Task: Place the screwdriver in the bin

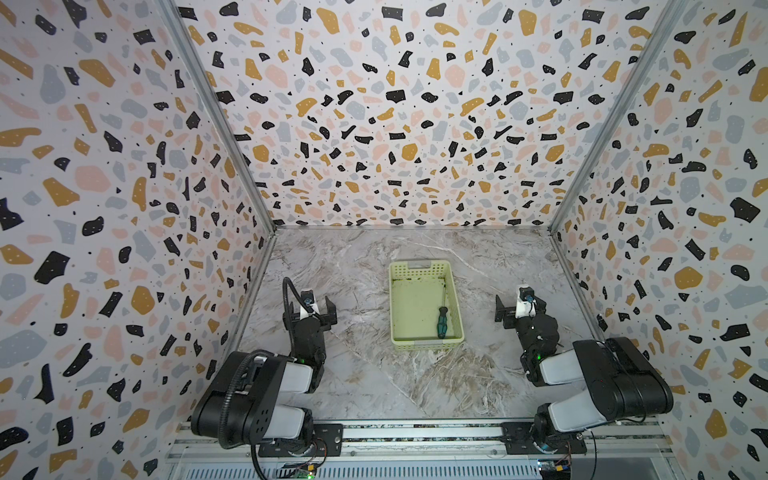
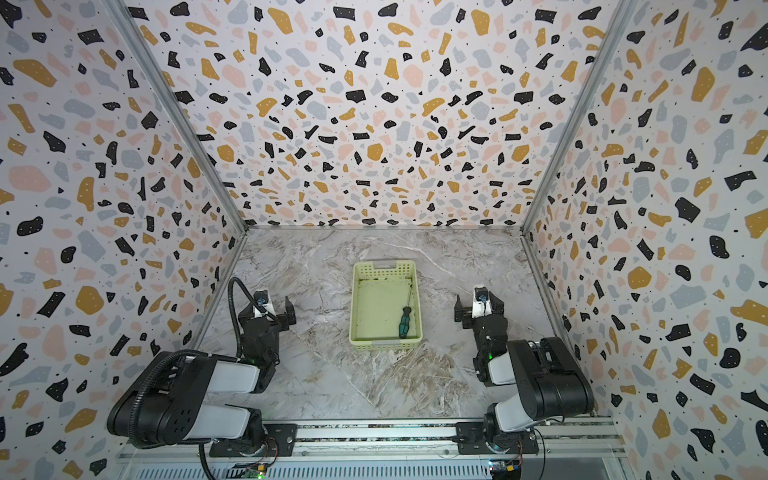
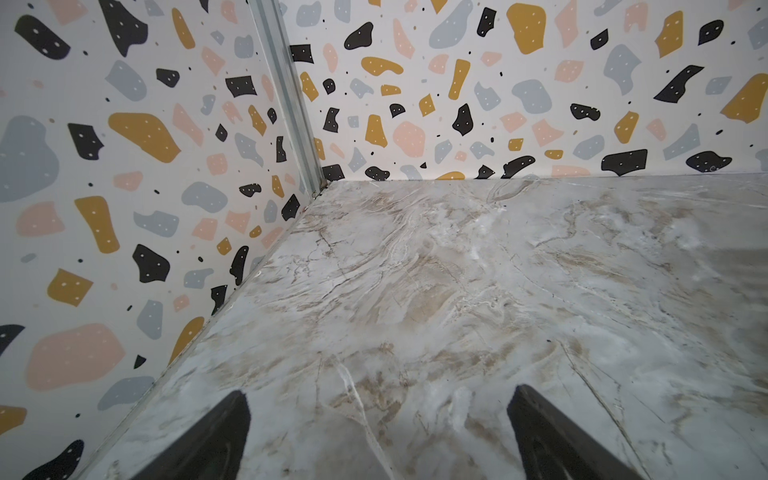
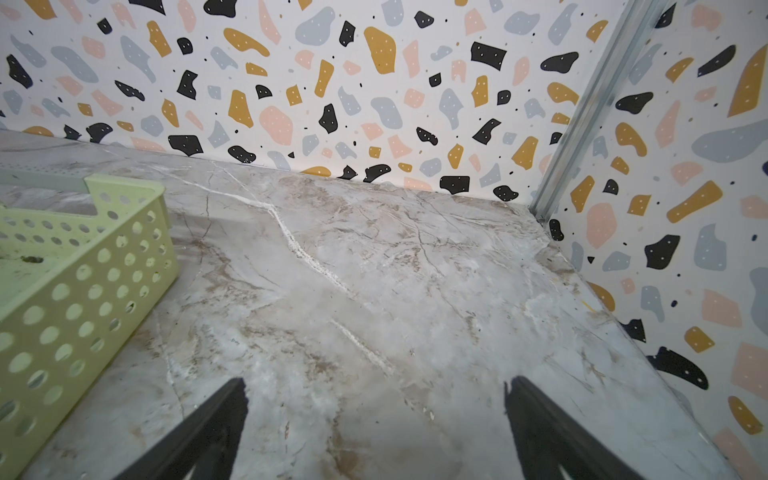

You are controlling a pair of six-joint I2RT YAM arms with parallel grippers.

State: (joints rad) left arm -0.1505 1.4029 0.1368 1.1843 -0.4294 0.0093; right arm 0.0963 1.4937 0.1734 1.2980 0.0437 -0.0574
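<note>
The pale yellow-green bin (image 1: 396, 291) (image 2: 358, 291) stands in the middle of the marble table in both top views. The screwdriver (image 1: 441, 322) (image 2: 404, 322) lies inside it along its right wall, green-and-black handle towards the near end, thin shaft pointing to the far end. My left gripper (image 1: 309, 309) (image 2: 270, 309) (image 3: 378, 411) is open and empty, left of the bin. My right gripper (image 1: 521, 309) (image 2: 480, 309) (image 4: 374, 407) is open and empty, right of the bin. The right wrist view shows the bin's perforated wall (image 4: 75, 311); the screwdriver is hidden there.
Terrazzo-patterned walls (image 1: 124, 208) enclose the table on the left, back and right, with metal corner posts (image 1: 220, 124). A rail (image 1: 415, 432) with both arm bases runs along the front edge. Bare marble (image 1: 374, 374) lies between the arms and in front of the bin.
</note>
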